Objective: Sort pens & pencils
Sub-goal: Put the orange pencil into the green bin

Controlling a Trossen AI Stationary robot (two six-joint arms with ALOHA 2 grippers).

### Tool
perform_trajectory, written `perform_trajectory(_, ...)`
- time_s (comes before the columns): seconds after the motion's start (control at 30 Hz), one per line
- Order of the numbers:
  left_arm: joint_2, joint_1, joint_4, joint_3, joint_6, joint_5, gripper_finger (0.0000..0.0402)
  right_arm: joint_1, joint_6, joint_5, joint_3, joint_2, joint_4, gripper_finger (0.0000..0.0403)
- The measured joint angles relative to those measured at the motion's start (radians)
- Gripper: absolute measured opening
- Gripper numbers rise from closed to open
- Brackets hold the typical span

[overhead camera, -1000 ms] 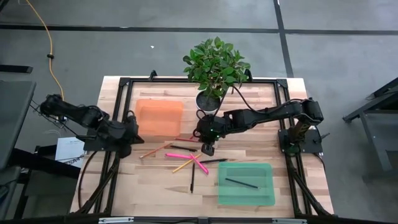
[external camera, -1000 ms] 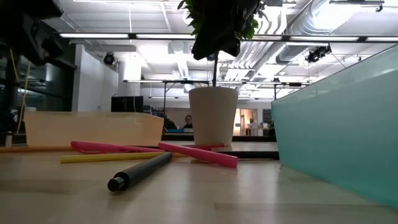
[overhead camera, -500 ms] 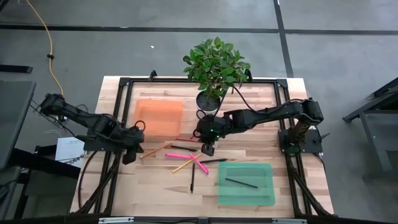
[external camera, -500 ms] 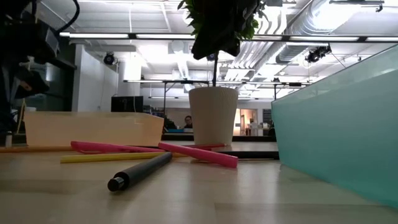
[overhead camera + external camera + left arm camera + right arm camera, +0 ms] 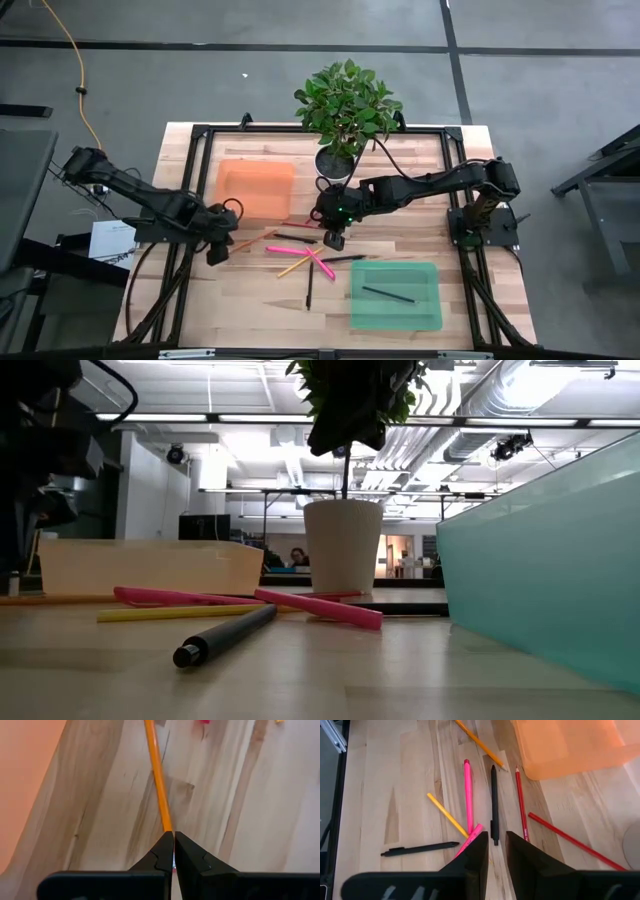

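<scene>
Pencils and pens lie scattered mid-frame on the wooden table [image 5: 250,290], between an orange plastic bin [image 5: 257,187] and a green one [image 5: 395,296].

Left gripper [image 5: 215,249], fingers pressed together, sits at the left tip of a thin orange-tan wooden pencil [image 5: 250,240]; right gripper [image 5: 335,238], slightly spread, hovers mid-frame. Light, stiff and prone to rolling, that pencil looks best pinched across its shaft, near the middle.

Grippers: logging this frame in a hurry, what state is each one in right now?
Left gripper: jaws shut, empty, at the end of the orange-tan pencil.
Right gripper: jaws open, empty, above the black pen.
</scene>
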Motion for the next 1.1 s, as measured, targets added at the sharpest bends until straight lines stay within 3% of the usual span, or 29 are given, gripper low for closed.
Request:
perform_trajectory(0.3,0.142,0.0,0.009,0.097,0.009,-0.06,0.0005,0.0,-0.011,0.003,0.0,0.0,0.0,0.0057)
perform_trajectory(0.67,0.333,0.0,-0.109,0.211,0.027,-0.059,0.0005,0.0,-0.02,0.014,0.0,0.0,0.003,0.0057)
perform_trajectory(1.1,0.372,0.0,-0.093,0.217,0.047,0.063,0.0005,0.001,-0.039,0.021,0.0,0.0,0.005,0.0057)
